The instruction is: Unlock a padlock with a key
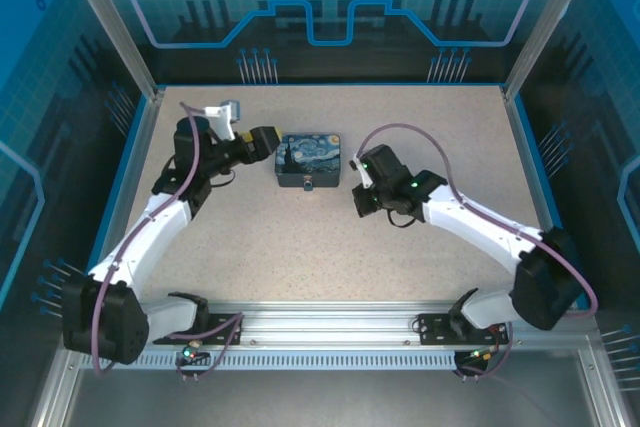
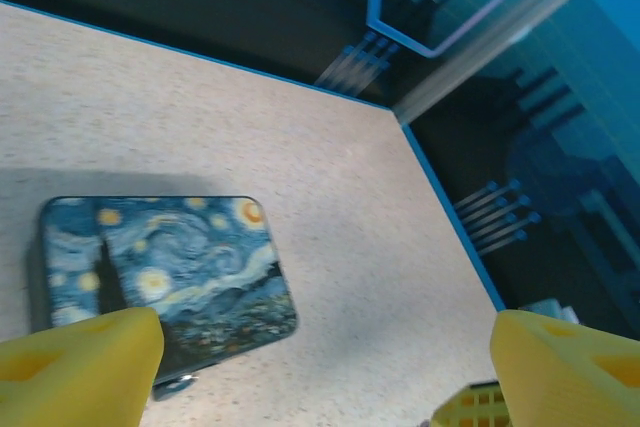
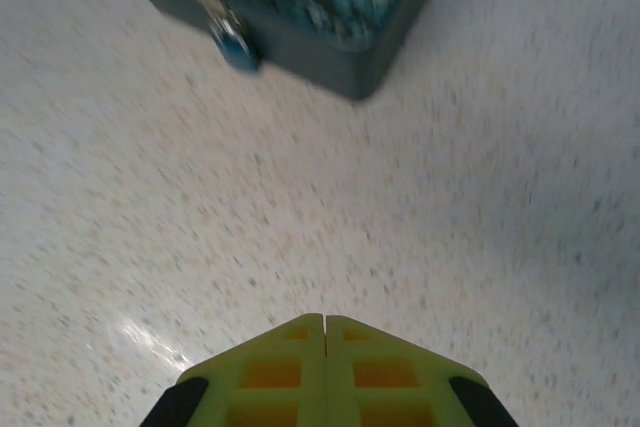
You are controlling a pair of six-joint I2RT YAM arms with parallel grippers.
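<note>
A dark-blue tin box [image 1: 309, 160] with a swirling starry painting on its lid lies flat on the speckled table [image 1: 300, 257], between my two pincers. Blue printed walls [image 1: 330, 7] close in the table on the far side and on both flanks, well away from my pincers.

The padlock [image 1: 308, 184] hangs at the middle of the tin's near wall. From my right wrist it is a small bluish-silver blur [image 3: 235, 39], ahead of my fingertips and off to the left. The tin's near corner [image 3: 375, 82] is almost straight ahead, and open table lies between that pincer and the lock. From my left wrist a small bit of metal, probably the padlock [image 2: 178, 383], peeps out under the tin's [image 2: 165, 277] edge just beside my left-hand finger [image 2: 85, 362].

My left pincer [image 1: 262, 139] sits just off the tin's left end with its yellow fingers spread wide and bare table between them. One finger overlaps the tin's corner in my wrist view; I cannot tell whether it touches.

My right pincer [image 1: 360, 197] is off the tin's right end and nearer my base. Its two fingertips [image 3: 300, 347] are pressed together along one seam above the table. I cannot tell whether anything thin is pinched in that seam.
</note>
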